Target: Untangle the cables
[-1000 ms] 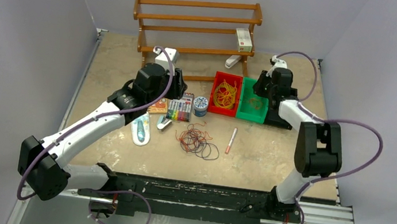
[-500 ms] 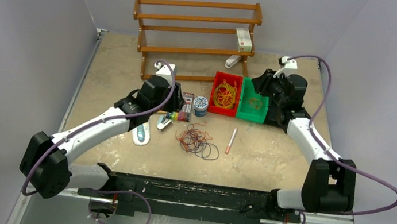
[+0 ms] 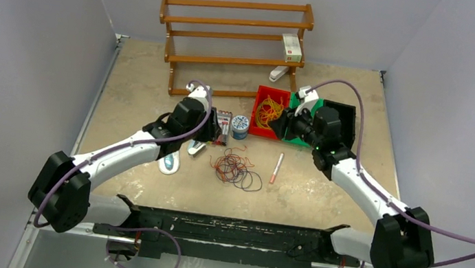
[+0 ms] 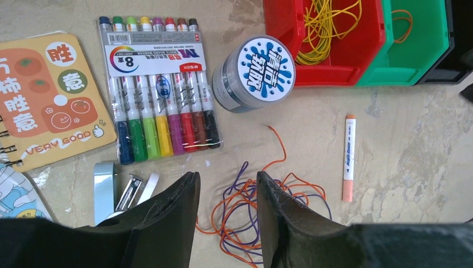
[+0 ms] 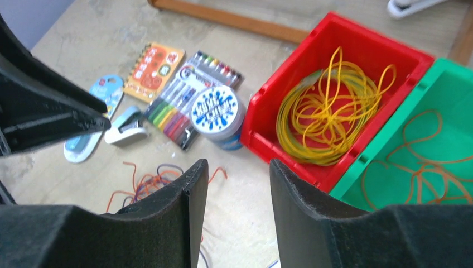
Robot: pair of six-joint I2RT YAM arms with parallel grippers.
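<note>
Beige table [image 3: 138, 79] carries the tangled cables [image 3: 236, 168], orange and purple loops lying loose near its centre, close to my left gripper [image 4: 226, 184]. Both it and the right gripper [image 5: 237, 173] stand open and empty. I judge one outer loop should be pinched alone and lifted slowly.

Top cam's high behind me, looking down from far off. Wrist cams peer past my jaws up close; both catch the red bin [image 4: 334, 75] and marker pack [image 4: 159, 95].
</note>
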